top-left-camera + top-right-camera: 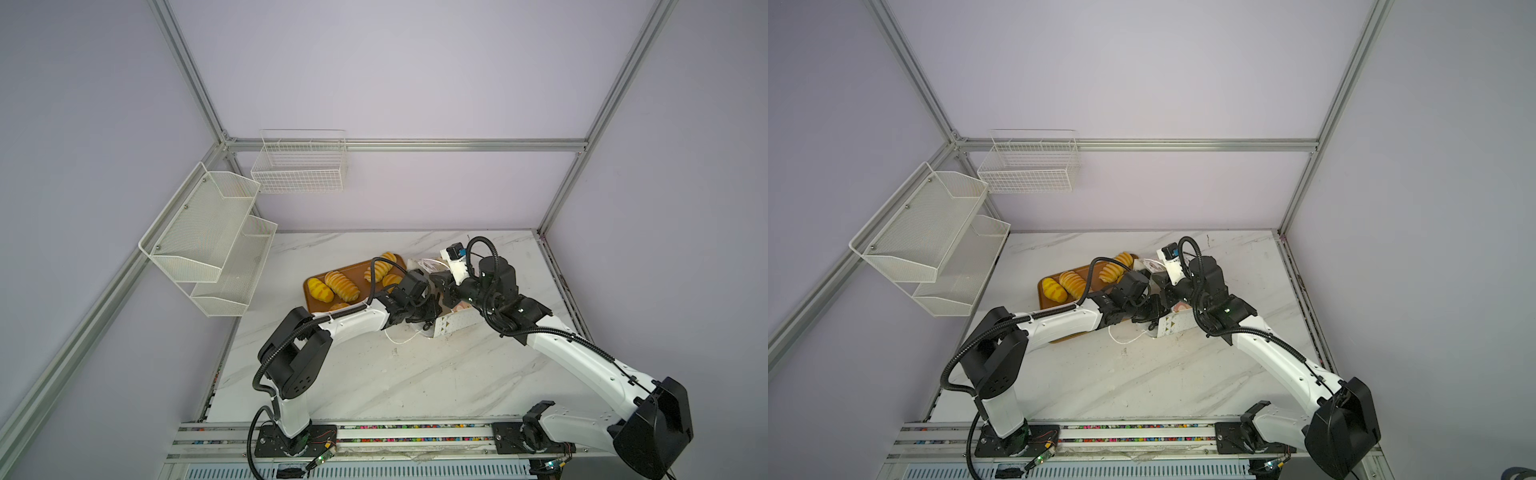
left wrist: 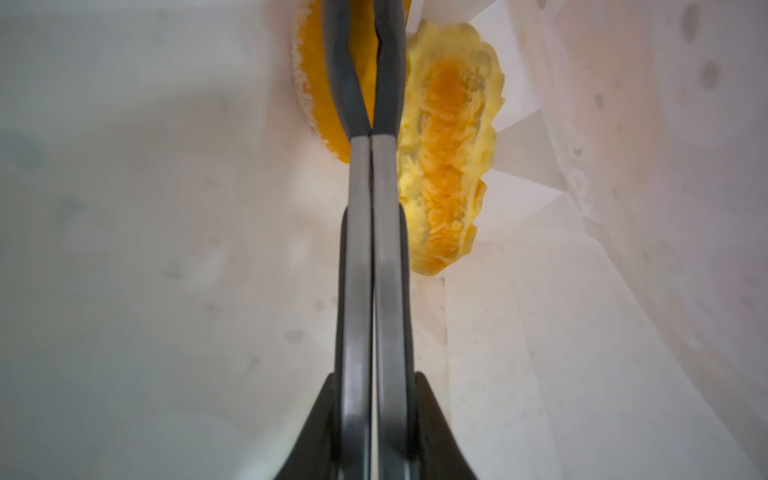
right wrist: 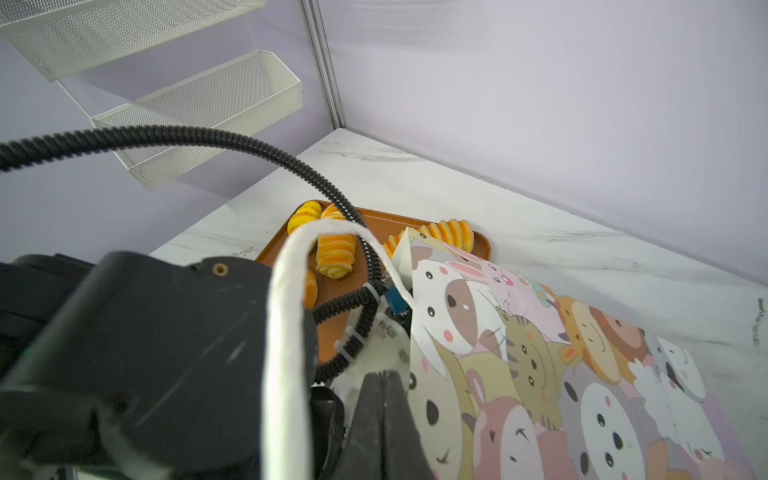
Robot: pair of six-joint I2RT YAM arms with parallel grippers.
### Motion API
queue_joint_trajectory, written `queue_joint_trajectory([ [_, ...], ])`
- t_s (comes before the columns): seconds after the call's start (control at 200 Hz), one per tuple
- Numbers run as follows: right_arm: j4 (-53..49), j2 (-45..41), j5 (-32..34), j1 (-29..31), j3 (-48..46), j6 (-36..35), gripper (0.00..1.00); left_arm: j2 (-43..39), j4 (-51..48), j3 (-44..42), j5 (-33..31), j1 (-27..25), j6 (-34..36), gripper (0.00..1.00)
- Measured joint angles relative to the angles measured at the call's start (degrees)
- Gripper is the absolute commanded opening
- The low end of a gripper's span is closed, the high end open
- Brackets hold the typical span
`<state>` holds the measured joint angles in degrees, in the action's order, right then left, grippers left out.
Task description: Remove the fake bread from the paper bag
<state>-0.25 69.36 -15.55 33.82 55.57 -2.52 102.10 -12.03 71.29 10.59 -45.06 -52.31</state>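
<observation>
The left hand [image 2: 365, 25] is pinched together inside the paper bag [image 2: 582, 332], next to fake bread [image 2: 449, 158]; the right hand [image 3: 383, 386] is pressed together too.

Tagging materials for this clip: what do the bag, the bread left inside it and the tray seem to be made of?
Paper bag: matte printed paper, white inside; it shows sharp creases and folds.
Fake bread in it: probably soft foam or plastic; waxy yellow skin, and a grainy pale edge on one piece.
Tray: smooth brown, likely plastic but not certain; even colour, rounded rim.

Six fake breads [image 1: 340, 286] on one tray [image 1: 355, 268], two in one paper bag [image 3: 540, 353]
</observation>
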Motion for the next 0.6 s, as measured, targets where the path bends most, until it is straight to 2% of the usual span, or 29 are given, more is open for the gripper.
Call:
queue_joint_trajectory([
  [0.265, 0.1, -1.3, 2.9, 0.0, -1.0, -1.0, 0.00, -10.9, -2.4, -4.7, -1.3, 0.0, 0.0, 0.00],
  [0.6, 1.2, -3.7, 2.5, 0.0, -3.3, -3.0, 0.00, -20.0, -7.8, -11.7, -1.0, 0.0, 0.0, 0.02],
])
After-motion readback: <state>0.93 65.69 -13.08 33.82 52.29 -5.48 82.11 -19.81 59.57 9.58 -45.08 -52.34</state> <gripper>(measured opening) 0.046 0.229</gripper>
